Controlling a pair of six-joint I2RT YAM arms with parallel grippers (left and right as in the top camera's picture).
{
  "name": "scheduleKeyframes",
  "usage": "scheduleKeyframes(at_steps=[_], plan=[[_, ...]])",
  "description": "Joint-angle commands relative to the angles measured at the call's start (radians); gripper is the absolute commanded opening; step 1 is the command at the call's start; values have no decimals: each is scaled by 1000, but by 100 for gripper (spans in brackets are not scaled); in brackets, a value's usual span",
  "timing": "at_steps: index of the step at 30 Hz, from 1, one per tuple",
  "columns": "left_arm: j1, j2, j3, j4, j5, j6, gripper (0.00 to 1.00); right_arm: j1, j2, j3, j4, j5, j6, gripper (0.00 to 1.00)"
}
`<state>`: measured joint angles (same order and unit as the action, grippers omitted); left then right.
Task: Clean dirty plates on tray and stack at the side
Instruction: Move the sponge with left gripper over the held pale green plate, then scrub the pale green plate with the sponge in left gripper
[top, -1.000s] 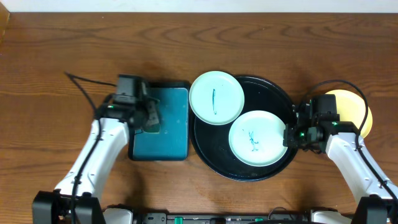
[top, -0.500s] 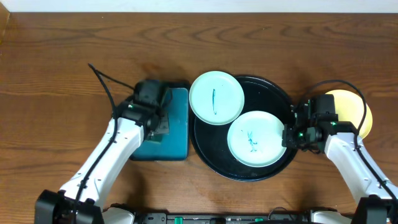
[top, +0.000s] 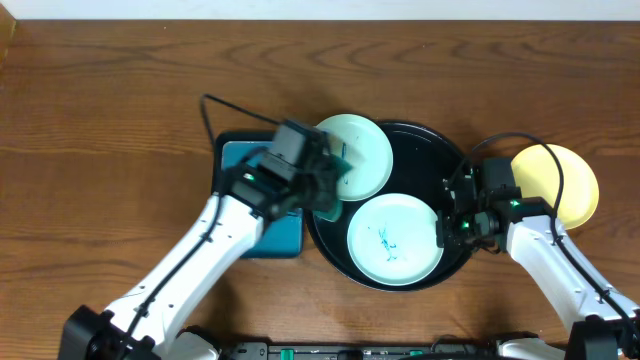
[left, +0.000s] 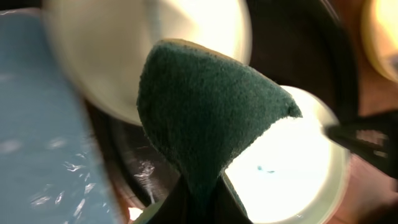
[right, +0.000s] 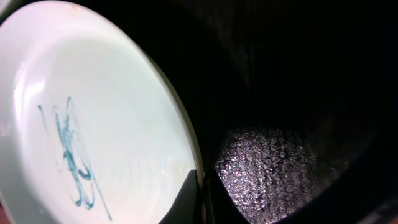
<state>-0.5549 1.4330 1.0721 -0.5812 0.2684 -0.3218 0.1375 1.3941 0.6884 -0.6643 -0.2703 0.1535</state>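
Brown bench (top: 100, 120) carries the tray (top: 440, 150) at centre. Your right gripper (top: 446, 226) pinches the right rim of the near plate (top: 400, 265); hold it steady. Your left gripper (top: 325, 185), clenched on the sponge (left: 205, 112), should press flat onto the scribble (top: 385, 240). Farther up lies the second plate (top: 360, 150); the yellow plate (top: 560, 185) sits off-tray, right.

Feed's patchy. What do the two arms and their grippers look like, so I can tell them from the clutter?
The left arm and right arm have white tubular links and black joints. Each ends in a black wrist block with a small green light and a thin black cable looping off it. The left gripper and right gripper have black fingers. No markings are legible.
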Motion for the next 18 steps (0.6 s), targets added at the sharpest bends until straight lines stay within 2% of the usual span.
scheduleKeyframes(at_steps=[1,7,18], plan=[[-85,51,23,45,34,-49,7,10,5,-44,20,-15,18,1],[-206,183,23,142,35,-144,7,10,5,-104,90,-15,33,1],[-364,349,23,257,30,-177,7,10,5,-137,167,-15,33,1]])
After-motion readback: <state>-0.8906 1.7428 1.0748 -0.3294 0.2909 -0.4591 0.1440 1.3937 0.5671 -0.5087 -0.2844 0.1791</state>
